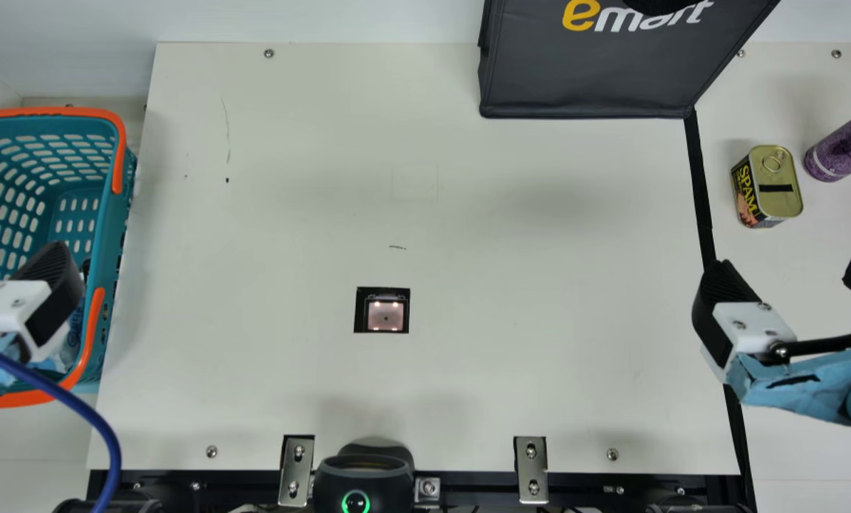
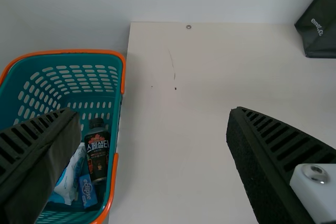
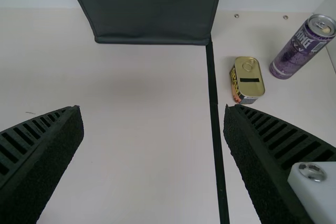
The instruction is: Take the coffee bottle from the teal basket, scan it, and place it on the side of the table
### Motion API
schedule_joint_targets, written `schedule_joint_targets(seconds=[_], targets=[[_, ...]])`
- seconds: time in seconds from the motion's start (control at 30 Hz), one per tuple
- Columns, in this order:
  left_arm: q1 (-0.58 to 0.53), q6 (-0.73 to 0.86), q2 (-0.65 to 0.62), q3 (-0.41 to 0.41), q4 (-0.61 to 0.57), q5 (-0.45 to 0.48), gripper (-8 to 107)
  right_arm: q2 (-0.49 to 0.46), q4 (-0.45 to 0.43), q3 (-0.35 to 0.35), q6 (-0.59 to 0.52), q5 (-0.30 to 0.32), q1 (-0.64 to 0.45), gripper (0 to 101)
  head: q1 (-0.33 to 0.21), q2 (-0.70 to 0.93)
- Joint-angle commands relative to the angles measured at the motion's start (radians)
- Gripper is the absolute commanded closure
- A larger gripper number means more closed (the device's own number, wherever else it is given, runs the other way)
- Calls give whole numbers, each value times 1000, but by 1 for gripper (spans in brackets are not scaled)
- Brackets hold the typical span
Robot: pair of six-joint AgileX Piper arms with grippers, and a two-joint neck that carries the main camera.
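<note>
"Teal basket (image 2: 63, 62) first: where's the coffee bottle (image 2: 98, 153)?"

"Inside it, near the wall that faces the table (image 1: 290, 370), cap up in the left wrist view. A white-and-blue packet (image 2: 67, 184) and a small blue box (image 2: 87, 191) crowd in beside it."

"And the arms?"

"The left end effector (image 2: 152, 113) hangs by the basket, opened wide, nothing between its fingers. The right end effector (image 3: 153, 109) is across the table from the basket, also wide and holding nothing."

"How will the bottle handle?"

"I'd guess smooth plastic, stiff enough, with some weight if it's full. It could slip or turn under a light pinch, and too hard a squeeze might dent it. I'd take it around the middle of the body, not by the narrow cap, and keep the fingers off the packet, which looks soft and could get dragged along."

"What can't you make out?"

"Whether the bottle stands or leans against the basket wall, and quite where its base sits, with the small blue box crowding it. In the main view the left arm covers much of that end of the basket, and the picture's edge cuts off the basket's far side. One ribbed finger hides part of the basket's inside in the left wrist view too."
</note>
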Motion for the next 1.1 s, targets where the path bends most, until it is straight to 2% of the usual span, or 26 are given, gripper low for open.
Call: schedule_joint_targets(seconds=[0.0, 0.47, 0.8, 1.07], targets=[[0, 0, 0, 0, 0, 0, 9, 0, 0, 0, 0, 0, 0, 6, -29, 25], [0, 0, 0, 0, 0, 0, 9, 0, 0, 0, 0, 0, 0, 6, -29, 351], [11, -10, 2, -1, 7, -6, 9, 0, 0, 0, 0, 0, 0, 6, -29, 351], [145, -125, 19, -7, 66, -43, 9, 0, 0, 0, 0, 0, 0, 6, -29, 351]])
